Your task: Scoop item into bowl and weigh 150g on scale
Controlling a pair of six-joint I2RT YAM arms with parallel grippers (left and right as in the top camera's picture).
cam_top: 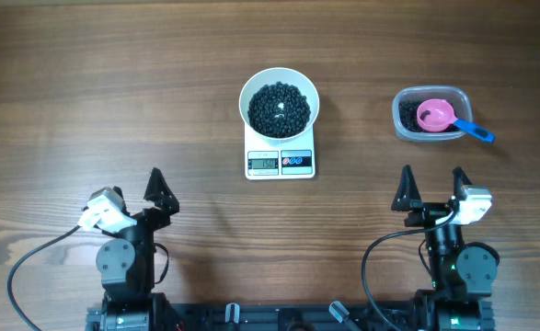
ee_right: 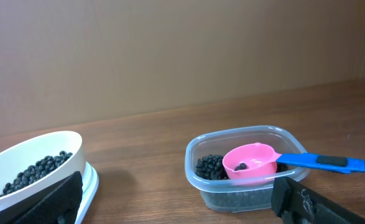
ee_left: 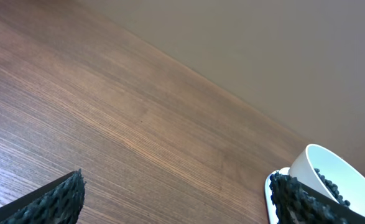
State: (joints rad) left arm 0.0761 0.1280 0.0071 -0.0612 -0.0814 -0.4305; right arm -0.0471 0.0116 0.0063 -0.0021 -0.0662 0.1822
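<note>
Beans are heaped in the white bowl. Bowl sits centred on the scale, so the load should read true, and the display edge stays uncovered, facing the arms. Display is lit, but the digits are too small in overhead to trust. Looks at or near target; can't confirm.

More beans are in the clear tub, right of the scale and well apart. Pink scoop rests in it cup-up, blue handle over the rim on the right arm's side. Probably an easy re-grab for a top-up.

Left gripper and right gripper are both released, jaws wide, holding nothing. They're at the near table edge, clear of the scale, so nothing adds load.

Right wrist shows a bean or two in the scoop, and what overhead doesn't: the tub's fill level from the side. Left wrist catches only the bowl's edge, a scale corner and bare table.
</note>
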